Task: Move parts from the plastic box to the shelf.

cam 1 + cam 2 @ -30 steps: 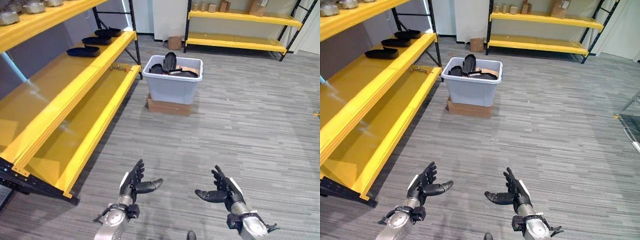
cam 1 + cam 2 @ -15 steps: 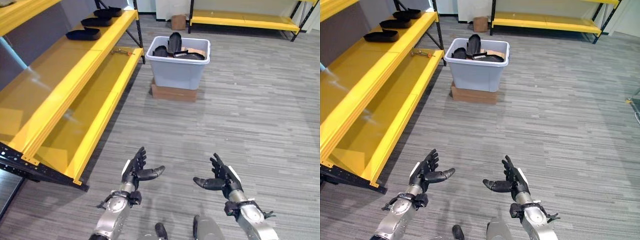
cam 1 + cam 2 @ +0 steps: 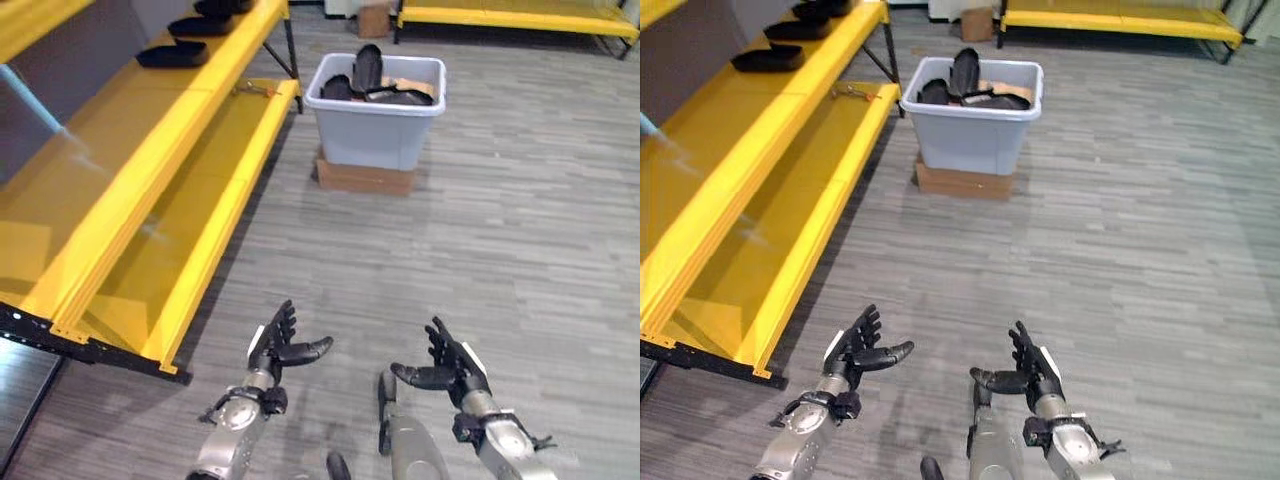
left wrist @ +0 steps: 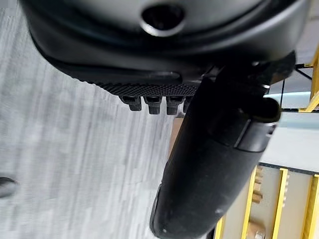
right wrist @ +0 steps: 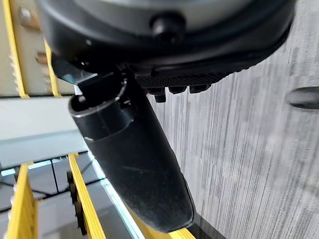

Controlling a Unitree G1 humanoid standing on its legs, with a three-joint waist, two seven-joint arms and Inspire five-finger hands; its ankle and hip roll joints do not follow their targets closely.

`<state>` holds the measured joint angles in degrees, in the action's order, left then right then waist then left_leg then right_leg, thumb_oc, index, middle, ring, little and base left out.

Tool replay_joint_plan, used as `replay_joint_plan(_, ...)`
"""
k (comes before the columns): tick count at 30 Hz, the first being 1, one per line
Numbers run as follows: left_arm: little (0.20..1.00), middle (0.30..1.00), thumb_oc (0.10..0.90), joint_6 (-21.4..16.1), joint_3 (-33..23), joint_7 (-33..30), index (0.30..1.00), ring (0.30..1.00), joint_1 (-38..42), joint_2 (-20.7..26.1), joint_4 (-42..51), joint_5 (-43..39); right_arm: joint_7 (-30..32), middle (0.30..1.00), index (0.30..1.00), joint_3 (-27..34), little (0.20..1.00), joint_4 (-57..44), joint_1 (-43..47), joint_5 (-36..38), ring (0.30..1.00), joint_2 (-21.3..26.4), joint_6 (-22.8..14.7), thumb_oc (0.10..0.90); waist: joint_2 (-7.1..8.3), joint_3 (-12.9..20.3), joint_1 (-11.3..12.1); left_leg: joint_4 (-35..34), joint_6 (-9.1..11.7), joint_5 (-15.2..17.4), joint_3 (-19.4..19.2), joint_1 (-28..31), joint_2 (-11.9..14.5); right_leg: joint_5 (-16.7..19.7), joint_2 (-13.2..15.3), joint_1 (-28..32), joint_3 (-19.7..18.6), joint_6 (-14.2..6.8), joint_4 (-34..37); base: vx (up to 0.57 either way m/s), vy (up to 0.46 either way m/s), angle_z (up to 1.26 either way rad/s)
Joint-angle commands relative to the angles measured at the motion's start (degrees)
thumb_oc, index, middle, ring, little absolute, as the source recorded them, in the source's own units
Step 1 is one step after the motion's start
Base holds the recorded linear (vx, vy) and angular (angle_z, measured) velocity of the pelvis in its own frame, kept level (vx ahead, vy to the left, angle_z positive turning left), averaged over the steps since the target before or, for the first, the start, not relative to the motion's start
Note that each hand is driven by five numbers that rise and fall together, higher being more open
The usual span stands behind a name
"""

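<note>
Tilting down, camera moved; grey plastic box (image 3: 375,110) of black parts (image 3: 368,68) unchanged, well ahead. Left hand (image 3: 275,345), right hand (image 3: 447,367) spread-fingered, empty.

A pale grey plastic box (image 3: 376,125) of black parts (image 3: 367,70) sits at top centre, bright yellow shelf (image 3: 130,190) at left, over grey streaked floor (image 3: 520,220).
</note>
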<state>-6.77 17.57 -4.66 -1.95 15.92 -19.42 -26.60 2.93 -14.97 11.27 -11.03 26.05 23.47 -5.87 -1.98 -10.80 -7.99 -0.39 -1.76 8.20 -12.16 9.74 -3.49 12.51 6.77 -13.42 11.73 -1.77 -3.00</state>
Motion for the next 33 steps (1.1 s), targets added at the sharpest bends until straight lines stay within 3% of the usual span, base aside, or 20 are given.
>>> replay_joint_plan(1, 1.0, 1.0, 0.9, -7.0, -0.9, 0.1, 1.0, 1.0, 5.6, 1.3, 4.8, 0.2, -0.5, 1.0, 1.0, 2.5, 1.0, -5.5, 5.7, 1.6, 1.0, 1.9, -6.3, 0.9, 1.04, 2.8, -0.8, 2.3, 4.3, -1.6, -1.8, 4.5, 3.3, -3.1, -0.9, -2.1, -0.2, -5.4, -4.6, 0.2, -0.137, 0.2)
replay_joint_plan(3, 1.0, 1.0, 0.9, -6.9, -0.7, 0.0, 1.0, 1.0, 6.0, 1.3, 4.6, 0.1, -0.6, 1.0, 1.0, 2.8, 1.0, -5.5, 5.7, 1.7, 1.0, 2.2, -6.4, 0.9, 0.83, 2.9, -1.2, 3.6, 5.2, -2.5, -1.7, 4.1, 4.2, -4.2, -1.3, -2.2, -0.2, -4.8, -5.2, 0.16, -0.159, 0.09)
replay_joint_plan(6, 1.0, 1.0, 0.9, -7.0, -0.6, 0.1, 1.0, 1.0, 6.2, 1.5, 4.9, -1.0, -0.6, 1.0, 1.0, 2.9, 1.0, -5.2, 5.7, 2.5, 1.0, 2.8, -6.4, 0.9, 1.72, 2.1, -0.7, 20.1, 9.5, -11.8, -0.8, -1.2, 8.1, -7.5, -4.1, 2.1, -0.4, -1.4, -4.5, 0.25, -0.296, 0.18)
replay_joint_plan(9, 1.0, 1.0, 0.9, -6.9, -0.6, 0.6, 1.0, 1.0, 5.7, 2.0, 5.7, -1.5, -0.9, 1.0, 1.0, 3.2, 1.0, -5.9, 5.4, 3.2, 1.0, 3.4, -6.6, 0.9, 3.21, 0.9, 0.5, 28.7, 10.3, -16.7, 0.6, -5.9, 8.2, -8.5, -4.3, 4.3, -1.3, 0.1, -3.7, 0.11, -0.156, -0.2)
replay_joint_plan(11, 1.0, 1.0, 0.9, -6.6, -0.5, 0.9, 1.0, 1.0, 4.9, 2.2, 6.1, -1.3, -1.0, 1.0, 1.0, 3.4, 1.0, -6.0, 5.0, 3.0, 1.0, 3.8, -6.4, 0.9, 4.22, 0.0, 1.4, 31.3, 9.6, -16.5, 1.6, -8.9, 7.5, -9.3, -4.4, 5.8, -2.1, 0.9, -3.2, 0.22, -0.156, -0.41)
replay_joint_plan(12, 1.0, 1.0, 0.9, -6.3, -0.5, 1.0, 1.0, 1.0, 4.3, 2.5, 5.9, -0.9, -0.7, 1.0, 1.0, 3.4, 1.0, -5.6, 4.7, 3.2, 1.0, 3.7, -6.4, 0.9, 4.75, -0.4, 2.3, 28.3, 7.8, -13.3, 0.8, -14.2, 7.5, -9.8, -4.0, 8.0, -2.6, 0.4, -2.0, 0.21, -0.089, -0.25)
replay_joint_plan(15, 1.0, 1.0, 0.9, -6.2, -0.6, 1.4, 1.0, 1.0, 3.3, 2.6, 5.8, -1.2, -0.6, 1.0, 1.0, 3.7, 1.0, -5.5, 4.2, 2.4, 1.0, 3.6, -6.4, 0.9, 5.3, -0.3, 2.8, 23.1, 6.4, -11.8, 0.0, -17.6, 8.3, -10.2, -3.3, 9.5, -3.1, -0.4, -0.9, 0.23, 0.023, 0.07)
replay_joint_plan(16, 1.0, 1.0, 0.9, -6.0, -0.8, 2.0, 1.0, 1.0, 2.1, 2.6, 5.5, -1.0, -0.6, 1.0, 1.0, 3.7, 1.0, -5.7, 4.0, 0.7, 1.0, 3.8, -6.5, 0.9, 5.05, -0.1, 3.4, 15.4, 5.9, -11.8, -0.3, -19.8, 9.2, -11.2, -3.1, 11.1, -3.7, -1.0, -0.3, 0.39, 0.137, -0.04)
replay_joint_plan(19, 1.0, 1.0, 0.9, -6.1, -1.7, 1.6, 1.0, 1.0, 0.7, 2.9, 5.7, 0.0, -0.9, 1.0, 1.0, 2.9, 1.0, -5.3, 4.6, 1.2, 1.0, 3.2, -6.5, 0.9, 3.61, 0.1, 5.1, 2.6, 7.5, -20.0, 3.3, -21.2, 10.1, -12.6, -4.5, 14.4, -5.8, -1.4, 0.5, 0.35, 0.121, -0.21)
replay_joint_plan(23, 1.0, 1.0, 0.9, -6.3, -2.6, 1.6, 1.0, 1.0, 0.1, 3.4, 6.1, 0.3, -1.8, 1.0, 1.0, 1.7, 1.0, -5.6, 5.0, 0.8, 1.0, 2.8, -6.1, 0.9, 3.08, 1.1, 5.7, 0.1, 7.0, -19.1, 3.9, -18.0, 9.2, -14.5, -5.4, 16.1, -7.2, -1.5, -0.2, 0.26, 0.068, -0.59)
replay_joint_plan(25, 1.0, 1.0, 0.9, -6.3, -2.7, 1.6, 1.0, 1.0, 0.3, 3.4, 6.2, -0.1, -2.2, 1.0, 1.0, 1.3, 1.0, -5.6, 5.0, 1.3, 1.0, 2.3, -5.8, 0.9, 2.98, 1.8, 5.5, -0.1, 6.3, -18.3, 2.1, -16.7, 8.0, -14.9, -5.0, 16.8, -7.7, -1.6, -0.9, 0.32, 0.11, -0.54)
replay_joint_plan(31, 1.0, 1.0, 0.9, -6.3, -3.1, 1.6, 1.0, 1.0, -0.4, 4.2, 7.7, 0.4, -3.4, 1.0, 1.0, 0.2, 1.0, -5.7, 5.6, 0.1, 1.0, 1.8, -4.9, 0.9, 3.32, 3.7, 6.7, 1.5, 3.6, -13.8, -1.1, -14.7, 5.4, -15.4, -2.7, 17.7, -8.5, -3.3, -2.6, 0.25, 0.093, -0.17)
replay_joint_plan(33, 1.0, 1.0, 0.9, -6.2, -3.5, 1.5, 1.0, 1.0, -1.0, 4.5, 8.0, 0.8, -3.7, 1.0, 1.0, -0.1, 1.0, -5.4, 6.0, -0.1, 1.0, 1.3, -4.8, 0.9, 3.38, 3.7, 7.2, 1.9, 2.4, -12.1, -1.6, -14.0, 4.5, -14.2, -1.9, 16.1, -8.7, -4.7, -7.5, 0.13, 0.068, -0.01)
